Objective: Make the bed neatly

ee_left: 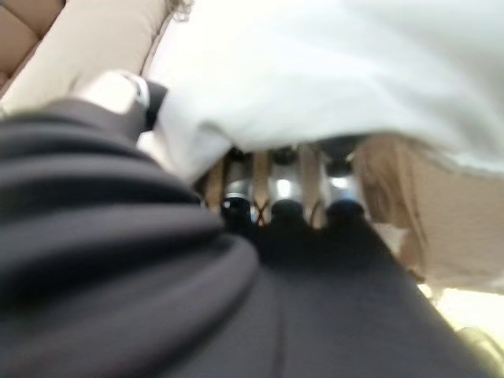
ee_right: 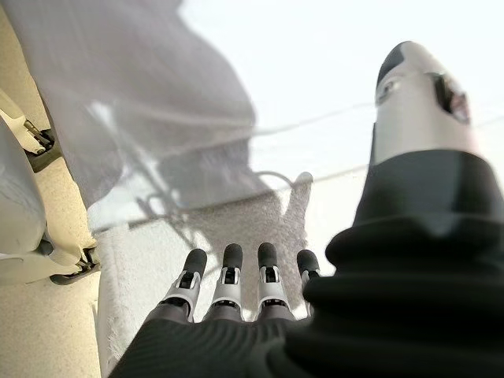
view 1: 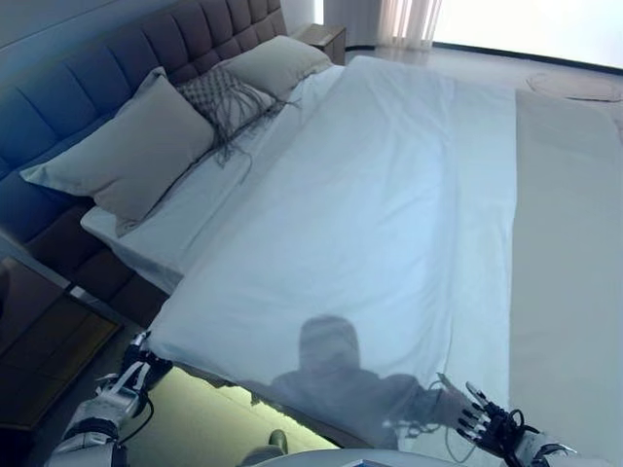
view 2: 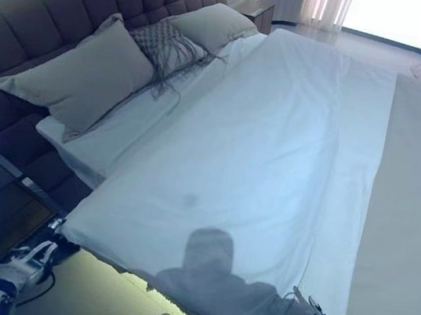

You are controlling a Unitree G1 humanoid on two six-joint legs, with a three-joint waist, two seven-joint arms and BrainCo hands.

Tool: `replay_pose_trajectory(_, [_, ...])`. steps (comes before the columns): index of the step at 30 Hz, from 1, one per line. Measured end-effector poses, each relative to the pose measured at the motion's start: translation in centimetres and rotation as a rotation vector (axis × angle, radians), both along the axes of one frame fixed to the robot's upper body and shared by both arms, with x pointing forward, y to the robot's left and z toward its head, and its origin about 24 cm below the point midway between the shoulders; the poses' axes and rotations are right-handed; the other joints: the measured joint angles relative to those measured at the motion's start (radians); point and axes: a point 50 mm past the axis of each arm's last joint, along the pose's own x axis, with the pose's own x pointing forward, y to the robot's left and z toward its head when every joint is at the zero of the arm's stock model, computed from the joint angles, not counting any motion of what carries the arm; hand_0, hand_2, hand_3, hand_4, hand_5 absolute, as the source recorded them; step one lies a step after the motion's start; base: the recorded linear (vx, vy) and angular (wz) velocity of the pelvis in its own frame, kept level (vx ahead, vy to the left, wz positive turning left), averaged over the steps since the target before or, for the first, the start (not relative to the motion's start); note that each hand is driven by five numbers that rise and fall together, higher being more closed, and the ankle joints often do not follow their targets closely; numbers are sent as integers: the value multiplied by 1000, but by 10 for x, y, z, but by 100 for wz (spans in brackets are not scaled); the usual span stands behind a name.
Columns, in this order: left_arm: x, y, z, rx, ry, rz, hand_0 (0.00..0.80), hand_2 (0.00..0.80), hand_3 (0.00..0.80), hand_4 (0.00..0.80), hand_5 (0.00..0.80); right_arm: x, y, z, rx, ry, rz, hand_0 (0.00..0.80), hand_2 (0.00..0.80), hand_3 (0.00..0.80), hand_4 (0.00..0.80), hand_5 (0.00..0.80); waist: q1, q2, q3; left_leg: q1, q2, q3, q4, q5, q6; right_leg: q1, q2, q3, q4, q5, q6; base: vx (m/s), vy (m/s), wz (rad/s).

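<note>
A white duvet [view 1: 389, 195] lies spread flat over most of the bed, and its near left corner [view 1: 161, 336] hangs off the mattress edge. My left hand [view 1: 131, 370] is right at that corner. In the left wrist view its fingers [ee_left: 283, 185] curl under the duvet's hem [ee_left: 315, 79] with the thumb [ee_left: 118, 90] against the cloth. My right hand [view 1: 492, 423] hovers over the near edge of the bed at the lower right. Its fingers [ee_right: 228, 276] are straight and its thumb [ee_right: 417, 102] is spread, and it holds nothing.
Two beige pillows [view 1: 131, 156] [view 1: 277, 60] and a knitted cushion [view 1: 224, 97] lean on the tufted headboard [view 1: 58, 107]. A beige cover [view 1: 569, 243] runs along the bed's right side. A dark nightstand [view 1: 39, 331] stands at the near left, another [view 1: 326, 39] at the far end.
</note>
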Motion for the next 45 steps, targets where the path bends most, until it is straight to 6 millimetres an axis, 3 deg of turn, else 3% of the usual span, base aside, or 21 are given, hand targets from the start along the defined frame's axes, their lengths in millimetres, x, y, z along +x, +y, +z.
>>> replay_pose_trajectory(11, [-3, 31, 21, 70, 47, 42, 800, 800, 800, 800, 800, -3, -2, 0, -4, 11, -6, 0, 0, 0, 0, 0, 0, -41, -30, 1, 0, 0, -5, -6, -3, -4, -1, 9, -2, 0, 0, -14, 87, -3])
replay_pose_trajectory(21, [-2, 43, 31, 102, 65, 56, 800, 800, 800, 800, 800, -2, 0, 0, 3, 1, -22, 0, 0, 0, 0, 0, 0, -61, -40, -2, -12, 1, -7, -15, 0, -8, -12, 5, -7, 5, 7, -27, 123, -1])
replay_pose_trajectory(29, [-13, 54, 34, 82, 75, 144, 800, 800, 800, 800, 800, 2, 19, -8, 45, -2, 40, 0, 0, 0, 0, 0, 2, -62, -32, -6, 3, 29, -7, -28, 9, -78, -11, -39, 96, 7, 12, -148, 73, -19])
replay_pose_trajectory(33, [-6, 54, 38, 89, 38, 124, 800, 800, 800, 800, 800, 2, 22, -9, 60, -2, 61, 0, 0, 0, 0, 0, 6, -89, -28, -26, 0, 20, 8, -22, 16, -107, -11, -17, 152, -46, 55, -132, -108, 3])
replay_pose_trajectory(34, [-2, 53, 39, 89, 22, 112, 800, 800, 800, 800, 800, 3, 23, -10, 64, -6, 68, 0, 0, 0, 0, 0, 16, -98, -29, -41, -7, 21, 12, -18, 13, -104, -5, -18, 129, -64, 29, -115, -117, 8])
replay_pose_trajectory(35, [1, 48, 38, 82, 10, 100, 800, 800, 800, 800, 800, 4, 23, -9, 65, -12, 70, 0, 0, 0, 0, 0, 30, -93, -26, -54, -5, 21, 18, -13, 7, -101, 10, -14, 91, -40, 4, -126, -97, 13])
replay_pose_trajectory(38, [14, 37, 37, 76, -12, 42, 800, 800, 800, 800, 800, 7, 22, -8, 57, -13, 86, 0, 0, 0, 0, 0, 31, -75, -15, -100, 0, 20, 65, -10, 3, -79, 39, -10, 25, -7, -28, -170, -59, 38])
replay_pose_trajectory(45, [26, 19, 32, 71, -40, -17, 800, 800, 800, 800, 800, 28, -11, 15, -37, -80, 66, 0, 0, 0, 0, 0, 56, 2, 50, -123, 6, 27, 139, -1, -5, -66, 29, -5, 16, 5, -45, -156, 96, -3])
